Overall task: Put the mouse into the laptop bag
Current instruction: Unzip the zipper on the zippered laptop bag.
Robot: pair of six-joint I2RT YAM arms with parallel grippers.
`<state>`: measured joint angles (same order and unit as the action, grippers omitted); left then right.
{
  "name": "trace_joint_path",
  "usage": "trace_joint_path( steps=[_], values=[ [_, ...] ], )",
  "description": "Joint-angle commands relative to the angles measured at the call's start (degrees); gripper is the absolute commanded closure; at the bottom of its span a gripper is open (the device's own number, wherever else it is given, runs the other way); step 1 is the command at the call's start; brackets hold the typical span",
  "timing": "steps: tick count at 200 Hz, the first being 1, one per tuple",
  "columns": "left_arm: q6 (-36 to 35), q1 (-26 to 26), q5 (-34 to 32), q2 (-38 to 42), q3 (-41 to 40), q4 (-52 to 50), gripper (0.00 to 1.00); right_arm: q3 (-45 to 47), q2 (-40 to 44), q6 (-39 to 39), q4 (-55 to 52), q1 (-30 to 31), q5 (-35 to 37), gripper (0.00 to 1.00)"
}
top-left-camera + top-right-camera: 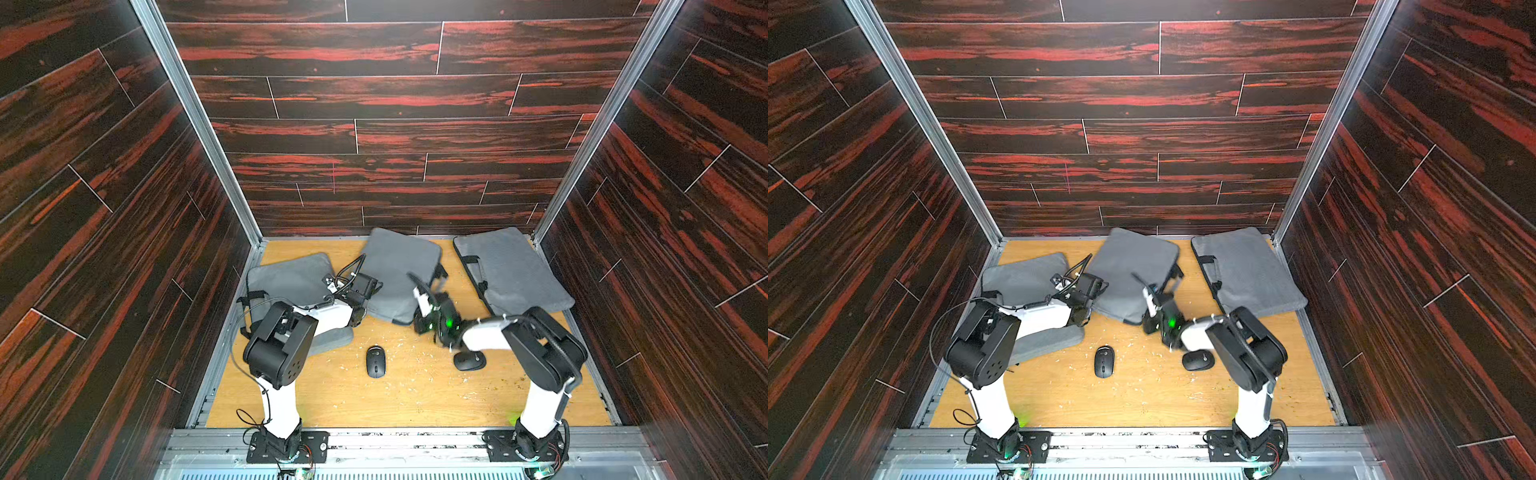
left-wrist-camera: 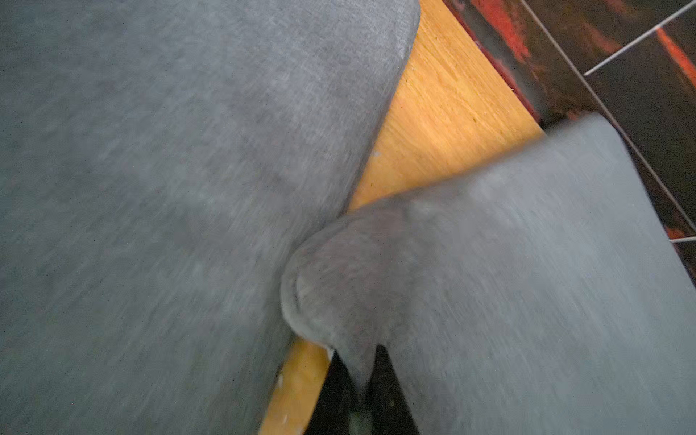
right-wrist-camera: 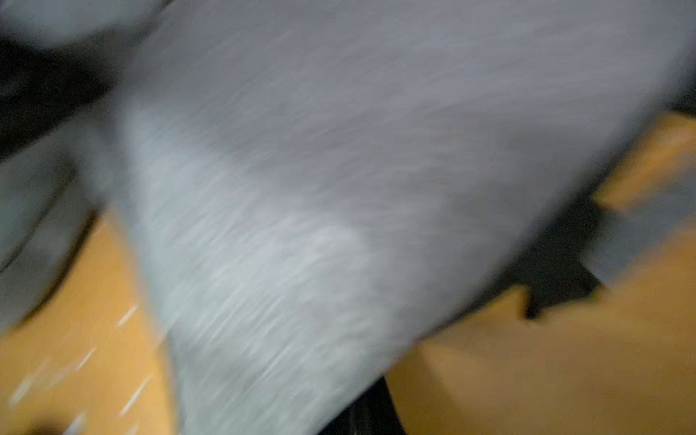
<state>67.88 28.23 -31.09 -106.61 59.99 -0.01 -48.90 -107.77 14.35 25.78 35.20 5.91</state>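
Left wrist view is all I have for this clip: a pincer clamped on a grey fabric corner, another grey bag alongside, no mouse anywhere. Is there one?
Observer: Two. The front mouse lies in the open on the table; the second mouse sits partly under the right arm.
Operator: Just those two bags?
Observer: No, a third bag lies flat by the right wall, neither pincer on it.
Operator: What is the right pincer doing?
Observer: It is at the near right corner of the middle bag, the one your left pincer grips, and looks shut on its fabric.
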Motion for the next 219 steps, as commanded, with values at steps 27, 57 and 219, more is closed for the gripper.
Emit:
trace_joint_path(
  steps=[27,57,219],
  values=[
    [-0.02,1.65,-0.59,0.48,0.64,-0.33,0.17,-4.11,-2.38,2.00,-0.93,-3.30,1.36,1.00],
    [0.66,1.48,-1.00,-2.90,3.07,-2.24,0.00,-3.50,-2.11,1.91,-0.82,-3.30,1.20,1.00],
    [7.36,1.10,-1.48,-10.22,8.85,-9.86,1.00,13.40,6.55,-7.83,11.23,1.69,-5.10,1.00]
  ],
)
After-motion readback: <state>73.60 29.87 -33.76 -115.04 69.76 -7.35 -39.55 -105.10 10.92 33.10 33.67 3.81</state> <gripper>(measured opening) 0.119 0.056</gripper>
